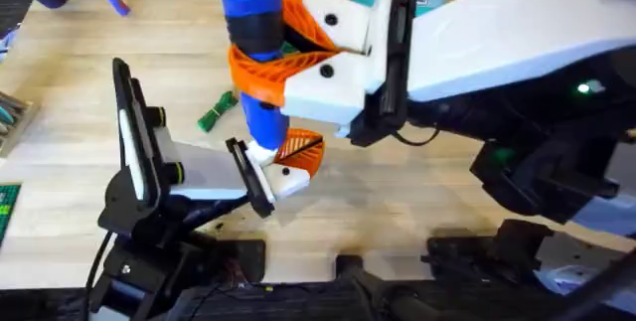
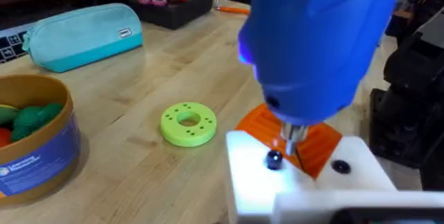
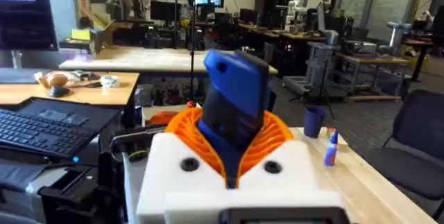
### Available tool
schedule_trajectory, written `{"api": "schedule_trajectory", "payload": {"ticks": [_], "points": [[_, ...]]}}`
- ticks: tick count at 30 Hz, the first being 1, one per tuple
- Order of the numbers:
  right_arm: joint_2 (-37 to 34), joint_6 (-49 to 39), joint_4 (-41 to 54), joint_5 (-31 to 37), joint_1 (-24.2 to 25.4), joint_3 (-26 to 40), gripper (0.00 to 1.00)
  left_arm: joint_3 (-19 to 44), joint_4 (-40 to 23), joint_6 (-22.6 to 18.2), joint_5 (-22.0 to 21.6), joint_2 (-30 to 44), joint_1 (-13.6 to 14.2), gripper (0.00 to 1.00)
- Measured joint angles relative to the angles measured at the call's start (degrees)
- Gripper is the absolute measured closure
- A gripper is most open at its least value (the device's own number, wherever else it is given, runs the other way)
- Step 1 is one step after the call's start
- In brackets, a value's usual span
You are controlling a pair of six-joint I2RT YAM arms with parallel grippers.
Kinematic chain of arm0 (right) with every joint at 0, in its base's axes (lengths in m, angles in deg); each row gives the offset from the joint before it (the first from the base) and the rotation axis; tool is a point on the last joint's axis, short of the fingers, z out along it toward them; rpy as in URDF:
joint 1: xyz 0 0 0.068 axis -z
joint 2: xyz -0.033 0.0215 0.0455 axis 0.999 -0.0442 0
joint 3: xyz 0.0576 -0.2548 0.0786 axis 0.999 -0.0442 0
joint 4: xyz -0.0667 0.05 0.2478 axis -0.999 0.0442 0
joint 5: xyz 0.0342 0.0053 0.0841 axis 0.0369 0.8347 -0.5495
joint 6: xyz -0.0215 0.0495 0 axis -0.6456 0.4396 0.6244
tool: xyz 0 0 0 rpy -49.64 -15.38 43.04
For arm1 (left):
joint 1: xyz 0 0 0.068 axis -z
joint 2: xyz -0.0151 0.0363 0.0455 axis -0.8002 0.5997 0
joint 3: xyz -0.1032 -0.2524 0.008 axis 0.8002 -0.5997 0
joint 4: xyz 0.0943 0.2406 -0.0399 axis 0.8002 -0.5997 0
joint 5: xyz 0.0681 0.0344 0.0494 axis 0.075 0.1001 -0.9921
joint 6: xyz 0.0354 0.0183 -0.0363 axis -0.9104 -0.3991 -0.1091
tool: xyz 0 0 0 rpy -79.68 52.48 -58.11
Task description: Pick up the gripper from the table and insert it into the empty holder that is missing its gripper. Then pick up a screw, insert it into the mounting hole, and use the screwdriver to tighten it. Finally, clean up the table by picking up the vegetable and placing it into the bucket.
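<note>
On the left of the overhead view the left arm's wrist is held above the desk (image 1: 397,202), its black clamp plate and green-ringed knobs facing the middle. The left pincer (image 1: 260,177) sits just to its right; its fingers are pressed together. Its small orange ribbed fingers are at its white base, right beneath the screwdriver's tip. Slightly farther back on the desk lies the vegetable (image 1: 216,112), a dark green bundle just left of the screwdriver (image 1: 253,33). That thick blue tool stands nearly upright, pinched between the orange ribbed fingers of the right pincer (image 1: 273,58), whose white arm reaches in from the right edge. In the left wrist view the thin metal tip is at the left pincer's orange ribs, beside a dark screw (image 2: 273,159) on the white block, while the bucket (image 2: 35,137) sits well apart, a lime green disc (image 2: 188,123) between them.
</note>
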Motion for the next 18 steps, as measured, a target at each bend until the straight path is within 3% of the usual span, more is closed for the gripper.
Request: {"api": "schedule_trajectory", "payload": {"ticks": [18], "points": [[-2.22,-2.85,-1.35,0.02,0.02,0.00,0.956,0.00,0.00,0.00,0.01,0.01,0.00,0.990]]}}
